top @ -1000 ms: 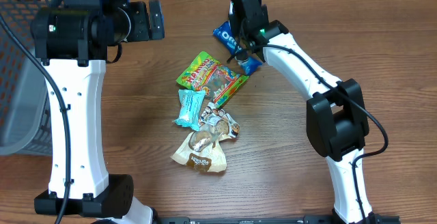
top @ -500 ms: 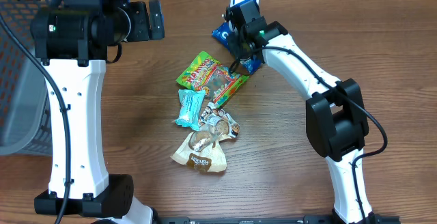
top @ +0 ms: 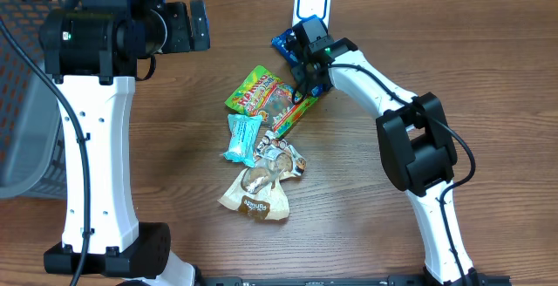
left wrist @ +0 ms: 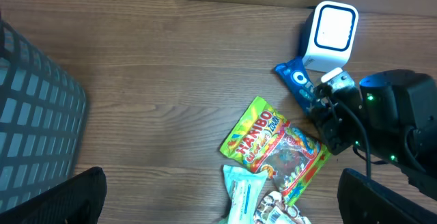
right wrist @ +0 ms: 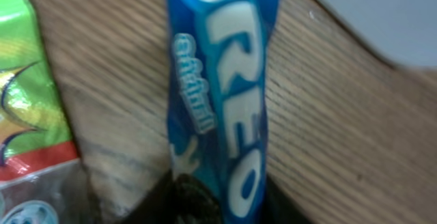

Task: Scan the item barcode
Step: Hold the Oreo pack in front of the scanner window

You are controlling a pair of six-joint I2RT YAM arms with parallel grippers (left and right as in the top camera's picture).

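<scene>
The right tool (right wrist: 227,205) sits narrow astride the Oreo packet (right wrist: 225,80), flat on the surface (top: 174,146) at 7 o'clock of the scanner (top: 312,0); whether it truly grips I cannot tell, and a shallow pinch on slick film could slip on lifting.

White letters reading "REO", the visible end of the brand name, ran down a blue Oreo pack (right wrist: 225,115) in the right wrist view, with a smaller, blurred word that appeared to read "original" in light blue alongside. A green sweets bag (left wrist: 263,138) carried "HARIBO" in red-edged lettering in the left wrist view. Print on a brown pouch (top: 257,200) and a teal bar (top: 242,138) seen from overhead was too small to read.
</scene>
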